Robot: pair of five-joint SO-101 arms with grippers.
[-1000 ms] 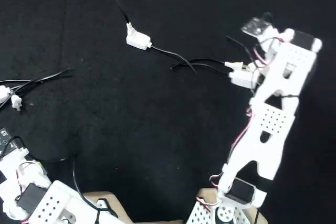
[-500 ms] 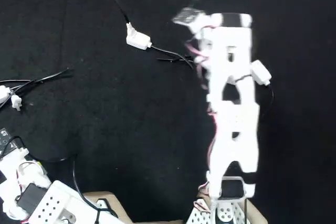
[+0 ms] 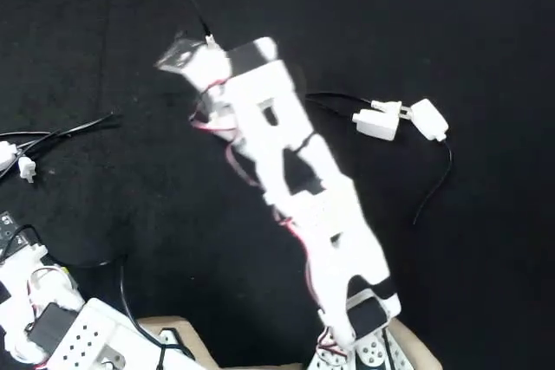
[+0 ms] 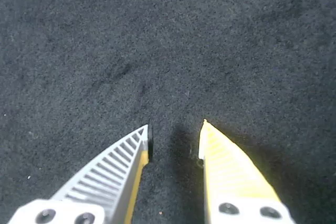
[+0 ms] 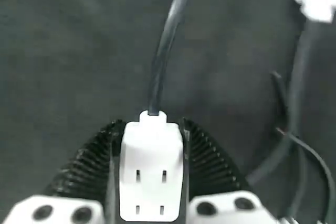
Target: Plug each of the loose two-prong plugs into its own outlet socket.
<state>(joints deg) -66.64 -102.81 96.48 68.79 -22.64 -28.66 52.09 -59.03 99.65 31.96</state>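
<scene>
One arm stretched long, the other folded low.
The right arm point(image 3: 295, 179) reaches from its base out across the tabletop point(image 3: 104, 197). At its far end, the right gripper point(image 5: 152, 129) has both ribbed fingers point(image 5: 210, 156) pressed against the sides of a white socket point(image 5: 152, 166). The left arm point(image 3: 69, 331) sits tucked by its base, and the left gripper point(image 4: 175, 129) points down with its fingertips parted.

Between right gripper point(image 5: 150, 127) fingers, toward table point(image 3: 486, 41) back: socket point(image 5: 152, 174). Well right of it: second socket point(image 3: 375, 123), touching plug point(image 3: 429, 119). At left edge: loose plug point(image 3: 26, 167).
</scene>
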